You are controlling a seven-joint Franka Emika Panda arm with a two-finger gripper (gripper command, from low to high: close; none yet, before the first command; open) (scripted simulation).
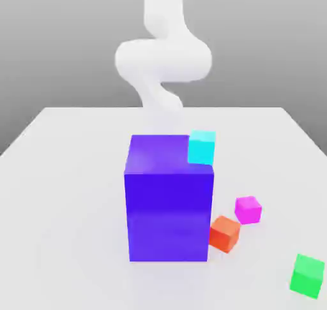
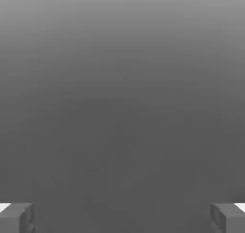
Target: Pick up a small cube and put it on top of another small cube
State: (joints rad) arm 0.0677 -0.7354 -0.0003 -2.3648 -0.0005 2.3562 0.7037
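Blue-violet, the tall block (image 1: 169, 206) is standing upright on the pale desk (image 1: 64, 206), taking up the centre and lower centre of the exterior view. The white robot arm (image 1: 163, 60) is hanging down from the top centre of that frame, its lower part fading into the pale background behind the block.

Task things, the small cubes, four showing: the cyan cube (image 1: 202, 148) is overlapping the right edge of the block's top face, just right of frame centre, and is looking like it is sitting up there, poking slightly past the edge; exact contact is hard to tell. The orange cube (image 1: 225, 234) is lying at lower right of centre, turned at an angle, right beside the block's lower right side; whether the two are touching is unclear. The magenta cube (image 1: 248, 210) is resting on the desk a bit higher and further right, near the orange one but apart from it. The green cube (image 1: 307, 276) is sitting in the lower right corner area, well apart from the block, also turned a little.

In the hand view, the pincer (image 2: 122, 217) is standing wide open, its two fingers (image 2: 26, 218) spreading far apart and holding nothing between them. Plain grey shading is stretching beyond them.
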